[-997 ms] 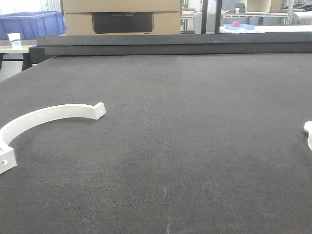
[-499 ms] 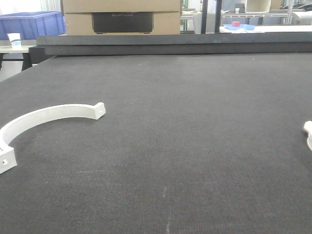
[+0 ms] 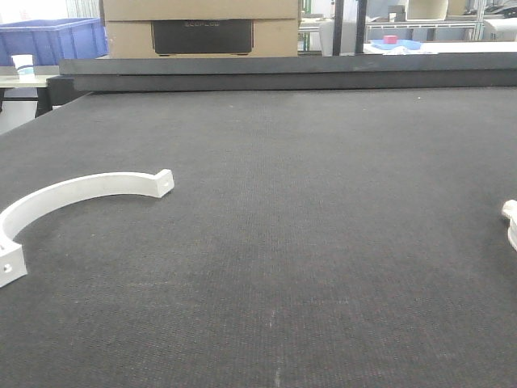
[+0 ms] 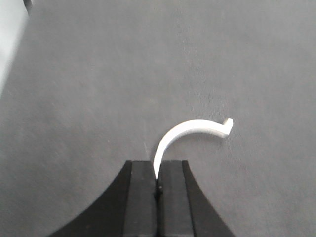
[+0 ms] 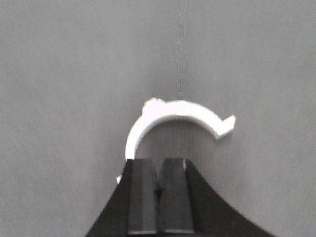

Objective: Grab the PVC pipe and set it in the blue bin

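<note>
White curved PVC pipe (image 3: 81, 191) lies flat near-left (an open half-ring); blue bin (image 3: 52, 39) stands far back-left.

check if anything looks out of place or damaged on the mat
Nothing stands out. The left PVC piece and right PVC piece lie flat and apart on the mat, unbroken as far as shows, nothing spilled.
</note>
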